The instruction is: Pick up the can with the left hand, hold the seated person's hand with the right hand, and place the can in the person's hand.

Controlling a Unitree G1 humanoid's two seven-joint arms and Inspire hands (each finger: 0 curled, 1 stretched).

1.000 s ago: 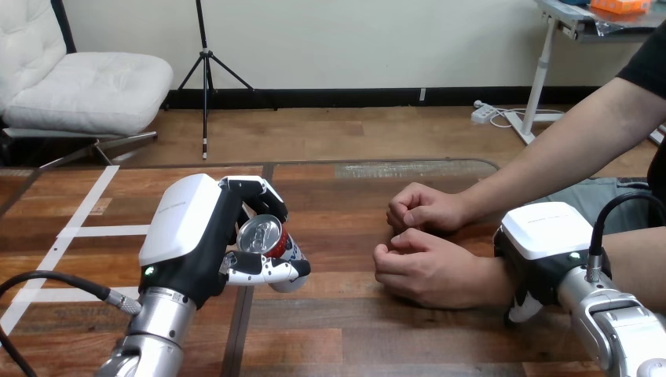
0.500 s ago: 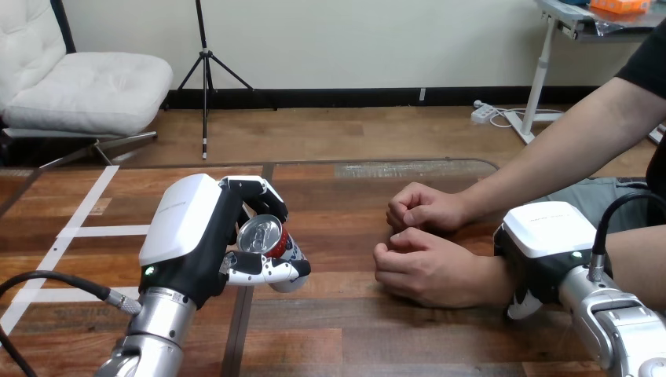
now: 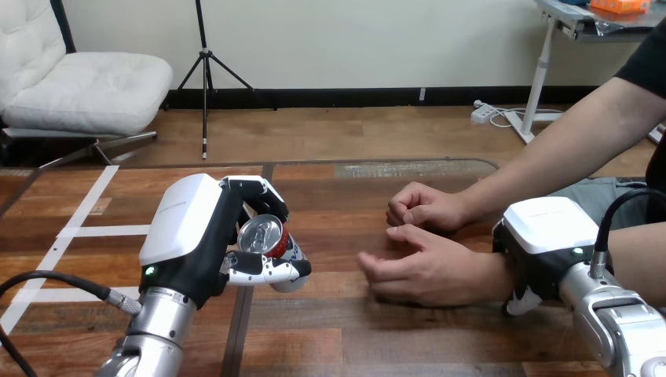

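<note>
left hand (image 3: 196,243): over table's left part, white back up, fingers + thumb curled round can
can (image 3: 263,236): white w/ red top band, held tilted, silver top twd camera
right hand (image 3: 542,247): view's right, clasped on person's wrist, thumb tip hooked under near side
person's nearer hand (image 3: 420,267): low over table, fingers stretched left twd can, not touching it
person's farther hand (image 3: 424,208): loose fist, just behind nearer one
table (image 3: 353,338): wood, w/ white tape strips (image 3: 102,231) at left

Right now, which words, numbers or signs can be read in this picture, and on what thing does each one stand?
None can be read.
On the can in the left hand: print on its white part, too small and partly covered.
Left hand's white shell: faint mark, too blurred to read.
</note>
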